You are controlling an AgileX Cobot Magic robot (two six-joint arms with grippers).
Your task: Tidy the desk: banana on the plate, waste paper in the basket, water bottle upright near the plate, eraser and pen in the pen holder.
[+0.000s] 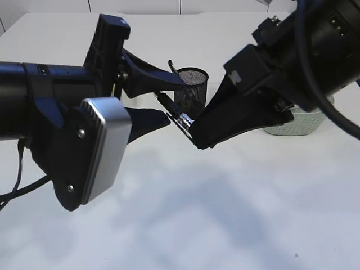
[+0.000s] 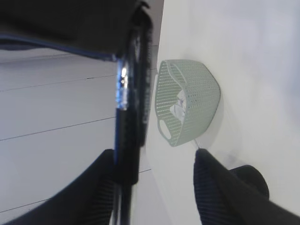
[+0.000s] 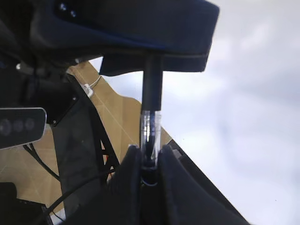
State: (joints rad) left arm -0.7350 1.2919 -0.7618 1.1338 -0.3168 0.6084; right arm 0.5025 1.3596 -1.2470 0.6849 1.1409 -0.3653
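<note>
While the right gripper (image 3: 149,161) pinches the pen (image 1: 171,111) above the bench (image 1: 225,214), just before the pen holder (image 1: 192,90), the left gripper's (image 1: 151,100) fingers stand open around it (handover, seemingly). Paper lies in the basket (image 2: 197,101); banana, bottle, eraser are unseen.

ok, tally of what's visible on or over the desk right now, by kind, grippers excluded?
Pens: 2 - the held pen, another pen standing in the holder
Pen holder: 1
Basket: 1
Waste paper in basket: 1
Total: 5
</note>
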